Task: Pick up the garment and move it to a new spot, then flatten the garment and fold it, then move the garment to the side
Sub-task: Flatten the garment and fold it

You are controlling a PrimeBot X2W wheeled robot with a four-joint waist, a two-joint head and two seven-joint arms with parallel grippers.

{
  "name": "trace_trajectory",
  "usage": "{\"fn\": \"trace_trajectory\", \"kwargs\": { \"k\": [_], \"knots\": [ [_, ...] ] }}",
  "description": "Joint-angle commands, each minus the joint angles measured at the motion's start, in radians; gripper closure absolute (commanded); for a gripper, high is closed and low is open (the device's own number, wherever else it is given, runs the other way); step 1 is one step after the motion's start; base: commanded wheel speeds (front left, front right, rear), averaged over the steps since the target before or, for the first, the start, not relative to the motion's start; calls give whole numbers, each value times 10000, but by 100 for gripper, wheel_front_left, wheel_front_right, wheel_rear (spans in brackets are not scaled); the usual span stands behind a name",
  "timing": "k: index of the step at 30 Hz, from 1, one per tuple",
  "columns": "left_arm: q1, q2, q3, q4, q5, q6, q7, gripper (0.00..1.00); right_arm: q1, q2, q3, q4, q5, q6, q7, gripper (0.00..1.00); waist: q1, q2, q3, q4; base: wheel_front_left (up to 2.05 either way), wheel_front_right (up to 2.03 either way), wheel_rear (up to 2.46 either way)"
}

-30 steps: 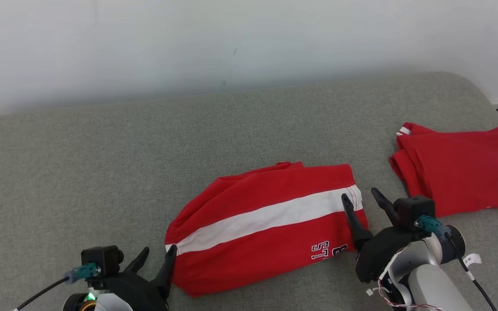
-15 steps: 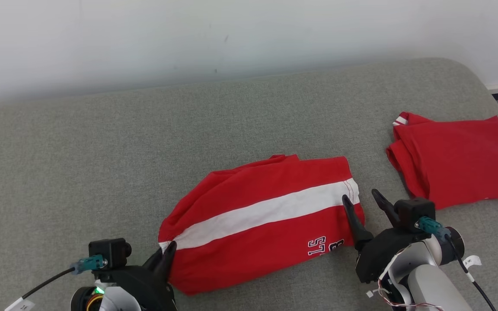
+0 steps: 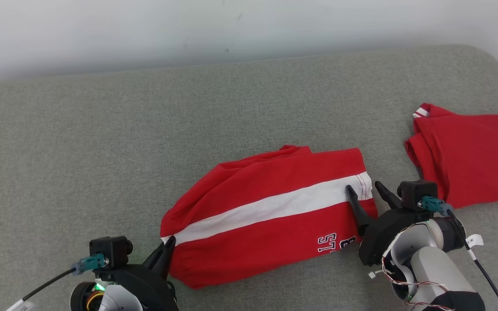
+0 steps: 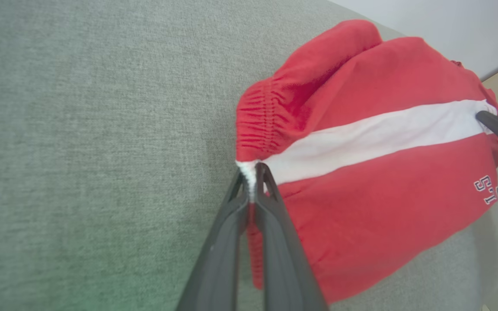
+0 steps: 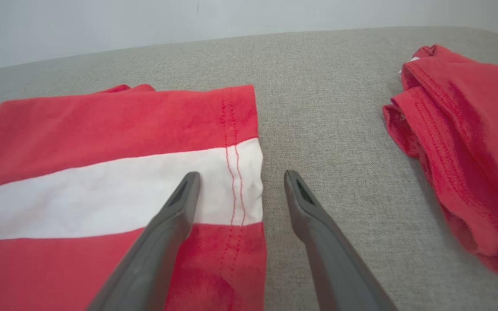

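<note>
Centrally on the grey upholstered surface (image 3: 102, 151) lies a pair of red shorts (image 3: 266, 220), spread fairly flat with some loose folds along its far edge. A broad white stripe (image 3: 275, 207) runs the whole length of the shorts, from the gathered elastic waistband (image 4: 262, 125) to the double-stitched hem (image 5: 236, 142). White lettering (image 3: 335, 242) sits on the near side of the stripe, close to the hem.

At the waistband end of the shorts, the left end effector (image 3: 167, 244) is closed. The left wrist view shows its two dark fingertips pressed together on the puckered white end of the stripe, so it has a pinch of the shorts' waistband edge.

At the hem end of the shorts, the right end effector (image 3: 363, 186) is spread wide and grips nothing. It straddles the hem. One finger (image 5: 175, 216) lies over the white stripe just inside the stitching, and the other is just off the shorts, over bare grey fabric. Whether the inner fingertip actually touches the cloth is hard to judge from these angles.

Beyond the hem end of the shorts, well apart from them, a second red garment (image 3: 469, 151) lies folded on the same surface. A pale wall (image 3: 145, 30) stands behind the shorts, past the surface's far edge.
</note>
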State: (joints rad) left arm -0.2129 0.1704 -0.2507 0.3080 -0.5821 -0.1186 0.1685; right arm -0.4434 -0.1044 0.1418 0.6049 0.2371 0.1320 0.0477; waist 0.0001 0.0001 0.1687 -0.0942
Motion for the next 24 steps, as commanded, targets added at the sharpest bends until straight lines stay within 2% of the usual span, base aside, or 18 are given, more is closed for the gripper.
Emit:
{"fn": "trace_trajectory", "kwargs": {
  "k": [1,10,20,21,23,24],
  "knots": [
    [-54,47,-7,-22,116,34,-80,100,-93,15,91,75,109,-28,-75,0,-1,-1,40,56,0,0,0],
    [-30,113,-21,27,67,73,-168,100,-155,98,989,143,583,-29,-213,0,-1,-1,-55,-14,0,0,0],
    [82,149,-75,33,-49,100,-176,100,-62,-106,1275,75,898,-29,-158,0,-1,-1,-176,-94,0,0,0],
    [84,154,-85,18,-50,100,-172,100,-126,-125,1245,121,903,-29,-168,5,-1,-1,-170,-91,0,0,0],
    [72,162,-118,-9,-44,99,-155,100,-238,-214,1196,273,802,-29,-145,38,-1,-1,-153,-70,0,0,0],
    [63,167,-129,-29,-50,97,-150,100,-289,-221,1182,359,785,-29,-140,45,-1,-1,-140,-59,0,0,0]
  ]
}}
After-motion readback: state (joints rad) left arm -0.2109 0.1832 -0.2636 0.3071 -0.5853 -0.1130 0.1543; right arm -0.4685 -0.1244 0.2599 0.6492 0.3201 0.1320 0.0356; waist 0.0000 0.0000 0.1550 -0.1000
